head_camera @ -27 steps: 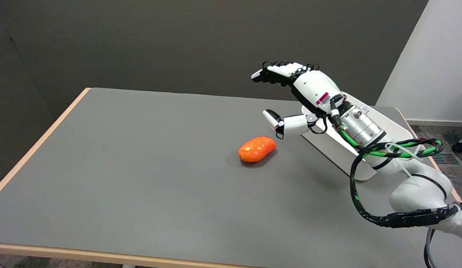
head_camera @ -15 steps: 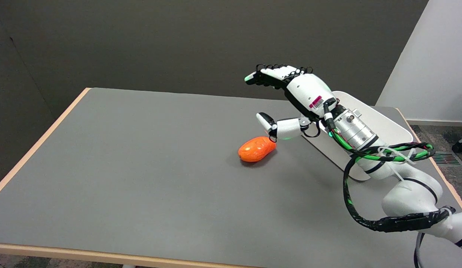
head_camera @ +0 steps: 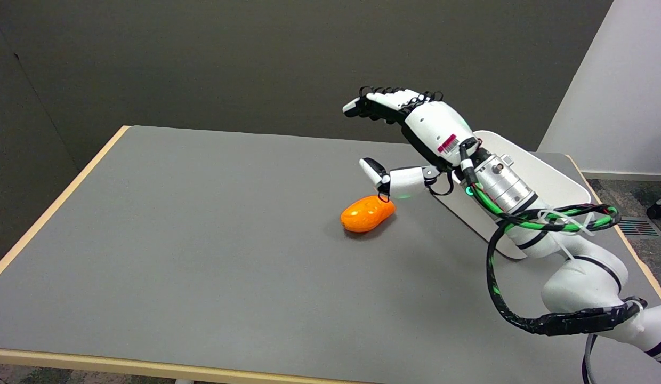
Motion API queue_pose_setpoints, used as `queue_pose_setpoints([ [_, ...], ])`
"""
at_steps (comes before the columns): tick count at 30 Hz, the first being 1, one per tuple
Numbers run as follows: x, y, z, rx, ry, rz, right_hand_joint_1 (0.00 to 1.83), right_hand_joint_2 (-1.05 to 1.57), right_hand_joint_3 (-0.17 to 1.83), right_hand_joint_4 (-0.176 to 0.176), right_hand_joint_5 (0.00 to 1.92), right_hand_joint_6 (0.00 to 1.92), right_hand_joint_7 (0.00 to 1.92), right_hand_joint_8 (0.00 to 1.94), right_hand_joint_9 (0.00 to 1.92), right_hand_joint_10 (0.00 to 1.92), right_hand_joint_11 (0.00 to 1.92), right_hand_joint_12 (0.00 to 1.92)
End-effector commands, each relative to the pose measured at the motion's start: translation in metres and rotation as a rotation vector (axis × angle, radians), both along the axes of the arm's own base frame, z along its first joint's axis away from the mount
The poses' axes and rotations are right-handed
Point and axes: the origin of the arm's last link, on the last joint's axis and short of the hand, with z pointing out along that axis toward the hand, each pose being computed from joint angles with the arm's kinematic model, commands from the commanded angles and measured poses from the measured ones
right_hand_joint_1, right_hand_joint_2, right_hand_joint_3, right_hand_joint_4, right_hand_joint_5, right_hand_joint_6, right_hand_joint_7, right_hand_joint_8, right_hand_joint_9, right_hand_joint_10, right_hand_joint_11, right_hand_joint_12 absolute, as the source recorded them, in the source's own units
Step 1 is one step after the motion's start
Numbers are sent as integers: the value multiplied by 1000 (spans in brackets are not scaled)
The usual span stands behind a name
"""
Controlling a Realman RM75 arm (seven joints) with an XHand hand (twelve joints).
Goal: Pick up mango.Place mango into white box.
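Glossy orange mango [head_camera: 367,214], matte grey surface [head_camera: 202,240] with pale wood edging, white box [head_camera: 543,186], white-and-black right hand [head_camera: 416,138] (small pink-red label on its back), green-and-black striped cable [head_camera: 549,218], dark grey wall [head_camera: 256,64] behind

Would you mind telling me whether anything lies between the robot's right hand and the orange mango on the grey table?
Nothing visible does. The right hand hovers open high above and right of the glossy orange mango, which lies alone on the grey table. The white box sits behind the arm, with bare tabletop between it and the mango.
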Motion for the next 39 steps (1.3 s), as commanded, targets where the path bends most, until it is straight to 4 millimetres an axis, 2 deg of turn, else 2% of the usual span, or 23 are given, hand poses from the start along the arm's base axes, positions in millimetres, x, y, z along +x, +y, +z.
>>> queue_pose_setpoints([
  [1,7,-1,-1,-5,9,1,719,661,976,143,346,722,494,574,429,875,355,1483],
  [10,5,0,-1,1,8,-9,719,661,976,143,346,722,494,574,430,876,356,1484],
  [18,-27,4,-20,68,42,-138,715,660,978,142,345,718,493,572,429,875,355,1481],
  [28,-51,3,-27,100,155,-305,711,636,990,138,315,647,471,544,416,856,341,1466],
  [33,-58,0,-17,91,220,-339,709,630,991,135,294,607,449,514,401,835,322,1444],
  [39,-80,-5,11,35,229,-321,700,628,991,130,285,592,430,495,378,800,301,1420],
])
